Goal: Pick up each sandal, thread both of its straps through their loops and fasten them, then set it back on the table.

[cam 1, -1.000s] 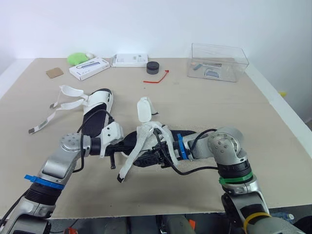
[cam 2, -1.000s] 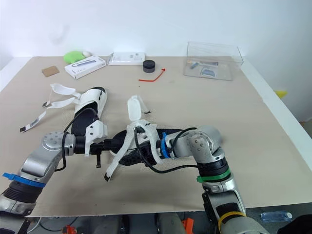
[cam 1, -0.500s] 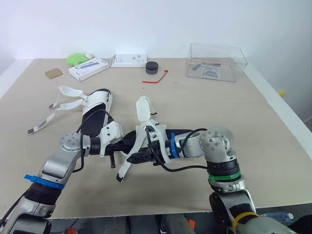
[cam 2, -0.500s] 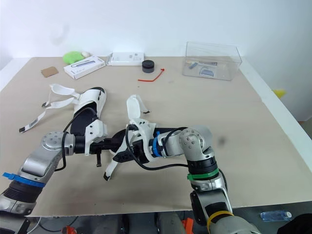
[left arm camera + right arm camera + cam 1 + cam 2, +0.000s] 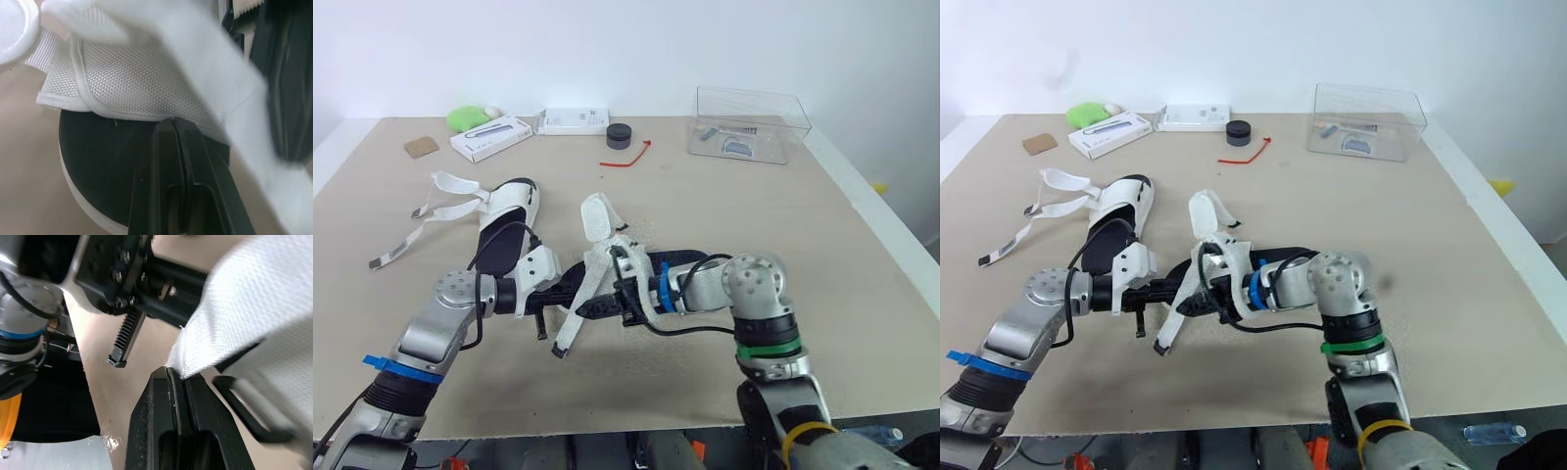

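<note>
Both arms bend inward and meet at the front centre of the table [image 5: 862, 294]. Left gripper [image 5: 570, 290] is pressed together on the left end of the sandal [image 5: 607, 257]. Right gripper [image 5: 177, 374] reaches across the sandal, fingers pinching the edge of its loose white strap [image 5: 574, 321]. The 2nd sandal [image 5: 509, 208] lies beyond the left arm, straps loose.

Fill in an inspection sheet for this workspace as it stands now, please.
Surface: beige table, flat.
Job's things: held sandal between the grippers, strap hanging loose; second sandal lying on the table, straps unfastened.
Clutter: clear box, white box, white carton, black disc, red tie, green thing, brown card along the far side.
Grippers: left gripper shut on held sandal; right gripper shut on strap.
Cables: black cable looping by the right wrist.
Surroundings: white wall.
</note>
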Controlling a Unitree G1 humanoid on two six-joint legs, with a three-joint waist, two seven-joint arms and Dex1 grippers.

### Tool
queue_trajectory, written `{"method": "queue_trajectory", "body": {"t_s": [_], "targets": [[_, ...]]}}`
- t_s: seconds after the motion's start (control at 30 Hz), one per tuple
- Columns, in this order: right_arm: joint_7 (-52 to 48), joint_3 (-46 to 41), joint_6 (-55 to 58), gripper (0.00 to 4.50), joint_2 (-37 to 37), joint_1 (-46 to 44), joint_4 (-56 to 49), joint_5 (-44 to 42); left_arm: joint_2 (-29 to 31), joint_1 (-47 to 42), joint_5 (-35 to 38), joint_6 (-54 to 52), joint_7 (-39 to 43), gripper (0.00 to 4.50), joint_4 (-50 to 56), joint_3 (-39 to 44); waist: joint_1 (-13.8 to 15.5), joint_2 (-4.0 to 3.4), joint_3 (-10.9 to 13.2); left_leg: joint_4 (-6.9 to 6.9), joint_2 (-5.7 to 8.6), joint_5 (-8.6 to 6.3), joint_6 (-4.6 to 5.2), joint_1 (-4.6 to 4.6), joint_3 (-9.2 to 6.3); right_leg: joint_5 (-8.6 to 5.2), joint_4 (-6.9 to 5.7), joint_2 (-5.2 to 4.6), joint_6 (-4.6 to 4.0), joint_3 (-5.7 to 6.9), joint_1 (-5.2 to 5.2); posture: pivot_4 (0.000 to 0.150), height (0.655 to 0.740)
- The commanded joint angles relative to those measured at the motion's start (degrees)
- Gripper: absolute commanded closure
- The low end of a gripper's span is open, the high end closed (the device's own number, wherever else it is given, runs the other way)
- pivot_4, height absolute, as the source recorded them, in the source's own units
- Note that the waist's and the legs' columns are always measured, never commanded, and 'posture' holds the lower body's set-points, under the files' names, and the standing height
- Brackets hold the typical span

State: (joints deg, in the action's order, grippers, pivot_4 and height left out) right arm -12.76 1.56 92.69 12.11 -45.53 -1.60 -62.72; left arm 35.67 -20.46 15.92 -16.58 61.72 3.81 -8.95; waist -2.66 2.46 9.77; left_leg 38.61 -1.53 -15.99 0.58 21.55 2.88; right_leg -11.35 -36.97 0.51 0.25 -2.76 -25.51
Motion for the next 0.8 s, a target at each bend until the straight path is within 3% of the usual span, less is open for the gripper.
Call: {"method": "queue_trajectory", "body": {"t_s": [0.03, 0.23, 0.5, 0.8], "targets": [[-1.11, -1.62, -0.19, 4.44, 3.36, -4.09, 2.56, -7.73, 0.20, 0.60, 0.01, 0.22, 0.32, 4.50, 0.94, -0.03, 0.00, 0.00, 0.00, 0.00, 0.00, 0.00, 0.00, 0.00, -0.01, -0.01, 0.01, 0.01, 0.01, 0.00, 0.00, 0.150, 0.7400], [-3.91, 1.16, -0.19, 4.44, 8.70, -7.36, 6.17, -7.87, -0.38, 0.50, -0.11, 0.46, 0.00, 4.50, 0.87, -0.36, 0.06, 0.00, 0.00, -0.07, -0.04, -0.01, 0.02, 0.00, -0.06, -0.05, 0.02, 0.06, -0.02, 0.01, 0.01, 0.150, 0.7400], [-28.82, 14.86, -10.07, 4.44, 19.92, -18.64, 15.71, 8.57, -0.65, 0.37, -0.20, 0.57, 0.30, 4.50, 0.73, -0.53, 0.05, -0.01, 0.00, -0.06, 0.08, -0.04, 0.07, 0.04, 0.03, -0.06, 0.10, 0.07, 0.14, 0.00, -0.02, 0.150, 0.7400], [-52.10, 27.44, -22.88, 4.44, 21.83, -26.86, 28.66, 25.29, -1.01, 0.29, -0.52, 0.82, 0.24, 4.50, 0.71, -0.88, 0.15, -0.01, 0.00, -0.05, 0.09, -0.06, 0.09, 0.08, 0.03, 0.10, 0.11, -0.11, -0.16, 0.03, -0.04, 0.150, 0.7400]]}}
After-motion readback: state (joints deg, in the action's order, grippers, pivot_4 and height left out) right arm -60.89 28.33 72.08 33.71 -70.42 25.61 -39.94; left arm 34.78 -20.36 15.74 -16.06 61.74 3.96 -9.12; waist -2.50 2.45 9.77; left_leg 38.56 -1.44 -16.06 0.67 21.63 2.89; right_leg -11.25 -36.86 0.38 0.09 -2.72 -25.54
